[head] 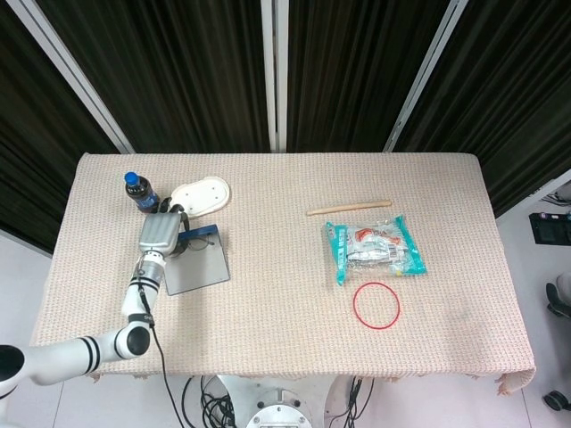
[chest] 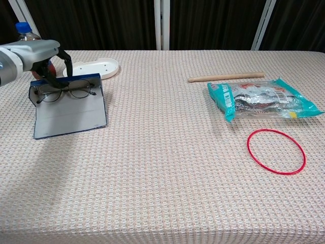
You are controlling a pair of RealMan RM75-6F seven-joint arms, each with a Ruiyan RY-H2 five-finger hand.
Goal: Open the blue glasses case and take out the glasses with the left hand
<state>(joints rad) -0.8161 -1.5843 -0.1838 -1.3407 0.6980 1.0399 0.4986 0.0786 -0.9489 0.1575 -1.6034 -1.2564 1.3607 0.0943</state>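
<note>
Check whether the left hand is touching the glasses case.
Touching: chest view shows the left hand gripping the far edge of the blue glasses case, tilting it up.

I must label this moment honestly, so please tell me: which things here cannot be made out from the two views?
- Left hand: whether its fingers actually pinch the glasses; its own back hides the contact in the head view, and the chest view is unclear.
- Bottle: chest view shows only its cap; the hand covers the rest.
- Right hand: in neither view.
- Snack bag: print too small.
</note>
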